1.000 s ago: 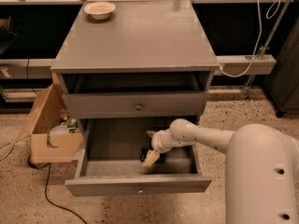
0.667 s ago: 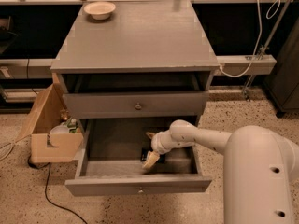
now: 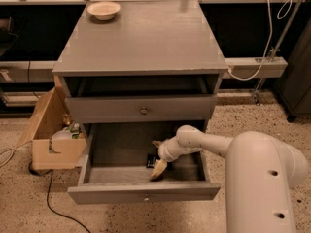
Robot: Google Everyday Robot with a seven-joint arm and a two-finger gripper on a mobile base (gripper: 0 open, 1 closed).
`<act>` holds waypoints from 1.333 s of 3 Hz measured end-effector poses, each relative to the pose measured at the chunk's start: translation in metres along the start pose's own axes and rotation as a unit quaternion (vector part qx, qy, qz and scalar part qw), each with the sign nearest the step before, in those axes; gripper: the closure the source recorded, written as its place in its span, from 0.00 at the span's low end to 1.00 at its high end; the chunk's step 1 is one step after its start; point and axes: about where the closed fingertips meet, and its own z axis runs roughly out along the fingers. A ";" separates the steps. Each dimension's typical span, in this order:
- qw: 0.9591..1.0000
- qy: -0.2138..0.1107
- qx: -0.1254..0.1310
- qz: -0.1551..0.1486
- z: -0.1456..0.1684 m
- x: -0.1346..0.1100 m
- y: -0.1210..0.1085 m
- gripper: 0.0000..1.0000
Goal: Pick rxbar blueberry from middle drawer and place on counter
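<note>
Nearest to the camera, at the right, is the robot's white body, and its arm reaches to the left into the middle drawer, which stands wide open with its flat front and small pale knob toward us. The gripper is low inside this drawer, near the middle of the grey floor. Its two tan fingers are spread well apart, one toward the drawer front and one toward the back, and they are not closed on anything. The rxbar blueberry lies flat on the drawer floor just at the left of the gripper, between the two fingertips. It shows as a small dark, almost black rectangle (part of it is hidden by the gripper). Its long axis seems to run from the front of the drawer to the back; the print I cannot read. Above is the shut upper drawer with a brassy knob. Farther is the counter, and a cream bowl stands at its far left corner.
</note>
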 end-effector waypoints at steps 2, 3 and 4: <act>0.999 0.025 -0.022 0.019 -0.003 0.036 0.004 0.18; 0.999 0.029 -0.020 0.028 -0.012 0.046 0.003 0.42; 0.999 0.029 -0.020 0.028 -0.018 0.040 0.002 0.65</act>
